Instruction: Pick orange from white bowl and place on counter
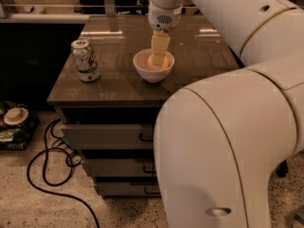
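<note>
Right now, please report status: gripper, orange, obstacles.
Gripper down inside white bowl, at the orange. Orange in bowl, not yet on counter. Drink can stands beside bowl, apart.
</note>
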Controlling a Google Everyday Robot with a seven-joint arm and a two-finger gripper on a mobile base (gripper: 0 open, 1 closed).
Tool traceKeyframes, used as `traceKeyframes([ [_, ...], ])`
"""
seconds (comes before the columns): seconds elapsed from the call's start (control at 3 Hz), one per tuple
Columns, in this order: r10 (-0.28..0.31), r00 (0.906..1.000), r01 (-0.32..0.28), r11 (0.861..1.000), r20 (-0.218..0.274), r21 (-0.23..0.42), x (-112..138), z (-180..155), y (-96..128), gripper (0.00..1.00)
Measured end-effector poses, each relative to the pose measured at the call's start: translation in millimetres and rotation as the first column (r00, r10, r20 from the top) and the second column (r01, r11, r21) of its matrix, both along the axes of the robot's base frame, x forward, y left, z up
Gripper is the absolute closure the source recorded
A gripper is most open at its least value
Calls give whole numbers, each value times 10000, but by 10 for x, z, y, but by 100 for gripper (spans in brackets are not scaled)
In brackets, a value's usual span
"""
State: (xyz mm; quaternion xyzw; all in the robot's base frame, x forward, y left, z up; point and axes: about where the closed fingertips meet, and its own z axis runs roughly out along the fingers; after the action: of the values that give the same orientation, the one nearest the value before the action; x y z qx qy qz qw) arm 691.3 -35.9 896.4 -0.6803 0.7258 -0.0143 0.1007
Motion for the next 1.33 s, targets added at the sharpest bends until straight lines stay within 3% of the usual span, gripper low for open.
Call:
traceKeyframes([
  [0.67,-77,9999,76,9999,-64,-103,-60,-3,-40,37],
  [1.33,18,9999,-19,10000,-167,-49,-54,-59,-23,36],
])
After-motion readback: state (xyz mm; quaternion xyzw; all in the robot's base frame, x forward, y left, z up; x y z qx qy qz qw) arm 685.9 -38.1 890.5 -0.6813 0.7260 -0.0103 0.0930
